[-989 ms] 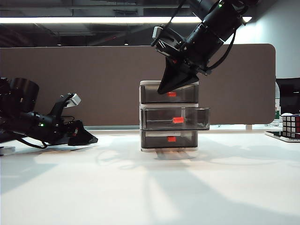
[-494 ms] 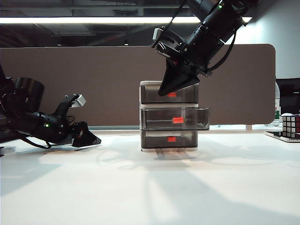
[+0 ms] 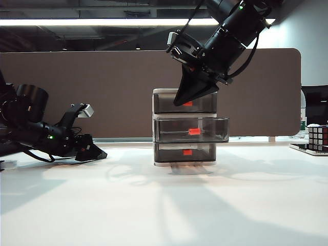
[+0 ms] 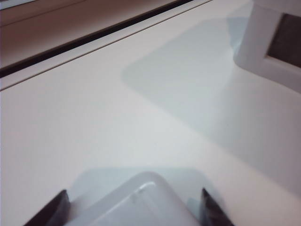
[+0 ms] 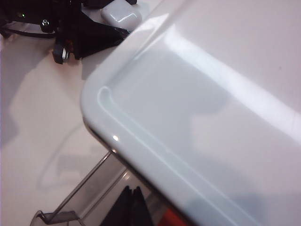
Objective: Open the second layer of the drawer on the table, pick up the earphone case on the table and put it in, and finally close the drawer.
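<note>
While the second layer (image 3: 190, 130) of the drawer (image 3: 185, 126) already stands pulled out toward the front, the earphone case (image 4: 136, 205) remains on the counter (image 3: 164, 200), well to the left of the unit and near the back edge. My left hand (image 4: 134, 209) is low over the counter with one finger on either side of the case; whether the fingers have clamped it or merely bracket it, I cannot tell.

Handling judgement: the case appears light, rigid and glossy, with rounded edges, so it will likely slip under a shallow or off-centre pinch. I would take hold across its flatter sides, near the middle, with the fingers well down around the body.

Appearance: small, white, pebble-like, smooth; a faint seam shows on the upper surface in the left wrist view. From the right wrist view it sits between my left hand's dark fingers.

My right hand (image 3: 180, 99) hangs clenched and empty above the unit, tips before the top drawer's front.
</note>
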Robot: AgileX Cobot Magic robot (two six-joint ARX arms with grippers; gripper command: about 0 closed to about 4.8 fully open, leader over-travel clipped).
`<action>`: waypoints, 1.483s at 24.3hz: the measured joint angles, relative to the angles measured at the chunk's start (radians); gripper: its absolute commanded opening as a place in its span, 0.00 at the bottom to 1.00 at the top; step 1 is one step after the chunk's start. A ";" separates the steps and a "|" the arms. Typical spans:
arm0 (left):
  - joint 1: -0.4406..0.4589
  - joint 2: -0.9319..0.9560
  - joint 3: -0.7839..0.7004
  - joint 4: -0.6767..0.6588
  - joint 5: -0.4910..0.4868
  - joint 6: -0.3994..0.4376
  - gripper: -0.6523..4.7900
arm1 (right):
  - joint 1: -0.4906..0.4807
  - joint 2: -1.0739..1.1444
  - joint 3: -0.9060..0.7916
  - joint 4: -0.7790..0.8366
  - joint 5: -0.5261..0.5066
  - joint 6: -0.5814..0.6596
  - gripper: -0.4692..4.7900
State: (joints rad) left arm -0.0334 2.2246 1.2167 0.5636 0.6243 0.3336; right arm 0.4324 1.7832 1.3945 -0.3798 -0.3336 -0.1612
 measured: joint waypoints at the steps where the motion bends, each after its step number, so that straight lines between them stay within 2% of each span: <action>1: 0.002 0.000 0.000 -0.001 0.002 0.002 0.46 | 0.000 0.000 0.000 0.000 0.000 0.000 0.08; 4: 0.010 0.000 0.000 -0.003 0.007 0.003 0.37 | 0.000 0.000 0.000 0.000 0.000 0.000 0.08; 13: 0.019 -0.001 0.001 -0.008 0.027 0.001 0.38 | 0.000 0.000 0.000 0.000 0.000 0.000 0.09; 16: 0.020 -0.013 0.001 -0.032 0.031 -0.005 0.40 | 0.000 0.000 0.000 -0.002 0.000 0.000 0.08; 19: 0.021 -0.061 -0.008 -0.127 0.038 -0.011 0.43 | 0.000 0.000 0.000 -0.010 0.000 0.000 0.09; 22: 0.021 -0.109 -0.008 -0.181 0.042 -0.007 0.52 | 0.000 0.000 0.000 -0.018 -0.002 0.000 0.09; 30: 0.021 -0.288 -0.018 -0.403 0.132 0.027 0.52 | 0.000 -0.012 0.000 -0.045 -0.008 0.001 0.09; 36: 0.020 -0.411 -0.136 -0.423 0.165 0.044 0.52 | 0.000 -0.064 0.001 -0.045 -0.019 0.001 0.09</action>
State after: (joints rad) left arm -0.0132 1.8133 1.0805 0.1410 0.7891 0.3779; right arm 0.4324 1.7187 1.3952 -0.4244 -0.3527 -0.1604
